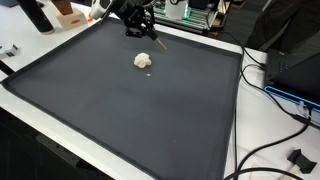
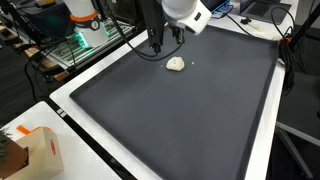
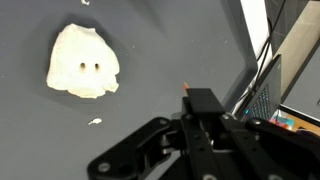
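Matte grey mat (image 1: 150, 115), lumpy cream two-holed blob (image 3: 83, 62), black gripper (image 1: 142, 33) beside.

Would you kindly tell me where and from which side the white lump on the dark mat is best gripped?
Probably from straight above, pinching the white lump across its opposite edges: it lies low and flat on the mat, alone but for two crumbs, so a sideways approach would find little to grasp.

I see the broad dark grey flat mat (image 1: 150, 115) lying open on every side of the small white crumpled lump (image 1: 143, 61); black cables (image 1: 264, 150) crowd the white table edge (image 1: 246, 110) beyond it.
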Robot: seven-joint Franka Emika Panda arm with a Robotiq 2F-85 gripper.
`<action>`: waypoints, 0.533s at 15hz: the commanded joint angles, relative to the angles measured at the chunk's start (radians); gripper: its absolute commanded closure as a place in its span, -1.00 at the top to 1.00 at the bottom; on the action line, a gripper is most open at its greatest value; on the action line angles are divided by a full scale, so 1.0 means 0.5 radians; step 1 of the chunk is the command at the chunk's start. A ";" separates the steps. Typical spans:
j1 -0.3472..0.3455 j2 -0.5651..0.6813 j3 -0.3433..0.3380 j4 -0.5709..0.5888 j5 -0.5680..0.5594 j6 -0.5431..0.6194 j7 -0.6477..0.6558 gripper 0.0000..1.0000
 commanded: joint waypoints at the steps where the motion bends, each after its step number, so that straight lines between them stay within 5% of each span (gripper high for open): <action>1: -0.049 0.066 -0.008 0.043 0.123 -0.072 -0.056 -0.94; 8: -0.092 0.151 -0.030 0.086 0.275 -0.133 -0.058 -0.94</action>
